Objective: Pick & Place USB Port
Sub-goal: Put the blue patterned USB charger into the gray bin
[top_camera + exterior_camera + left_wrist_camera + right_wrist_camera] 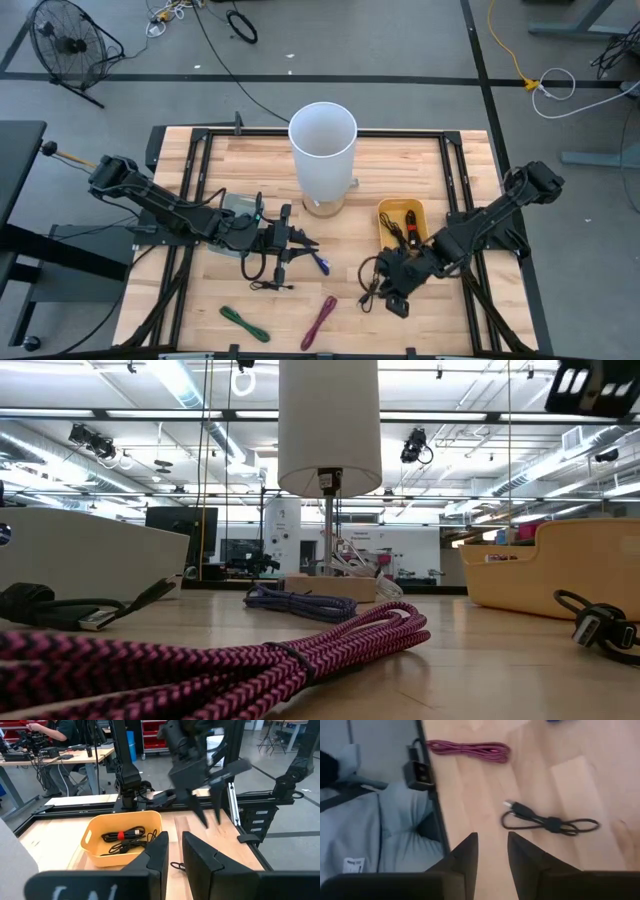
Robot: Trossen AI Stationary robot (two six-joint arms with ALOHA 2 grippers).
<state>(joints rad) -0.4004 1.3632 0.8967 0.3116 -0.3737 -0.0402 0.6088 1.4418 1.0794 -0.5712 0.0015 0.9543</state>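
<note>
flat, the black usb cable (547,822) lies on the table.

Black cable (549,822) and seemingly pink cable (470,749) on wooden table (585,775)

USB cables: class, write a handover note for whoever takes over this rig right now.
Left pincer: narrowly open, empty, mid-table near the blue cable.
Right pincer: narrowly open, empty, just short of a loose black cable.
Done: a red-tied cable lies in the yellow bin.
Left: black, blue, green cable and magenta cable lie on the table.
</note>
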